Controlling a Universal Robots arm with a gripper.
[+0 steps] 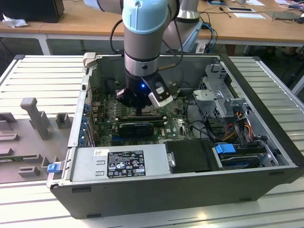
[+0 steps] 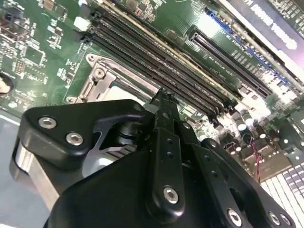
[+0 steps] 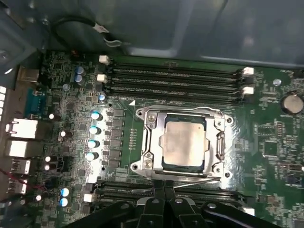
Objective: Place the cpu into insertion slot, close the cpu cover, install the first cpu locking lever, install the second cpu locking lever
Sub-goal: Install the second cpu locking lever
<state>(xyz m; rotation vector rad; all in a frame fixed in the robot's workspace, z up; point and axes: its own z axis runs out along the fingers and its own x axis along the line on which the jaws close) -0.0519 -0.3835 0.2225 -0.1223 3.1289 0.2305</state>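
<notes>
Gripper (image 3: 164, 186) fingers pressed together, holding nothing, I hang inside the open computer case (image 1: 266, 156), tips just above the green motherboard (image 3: 266, 142). Across that board, the insertion slot (image 3: 148, 142) sits between two banks of memory slots (image 3: 175, 78). Its cpu cover (image 3: 183, 114) lies closed, flat over the socket frame. Within the cover's cut-out rests the cpu (image 3: 184, 142), pale metal top showing. My fingertips meet at the slot's near edge.
</notes>
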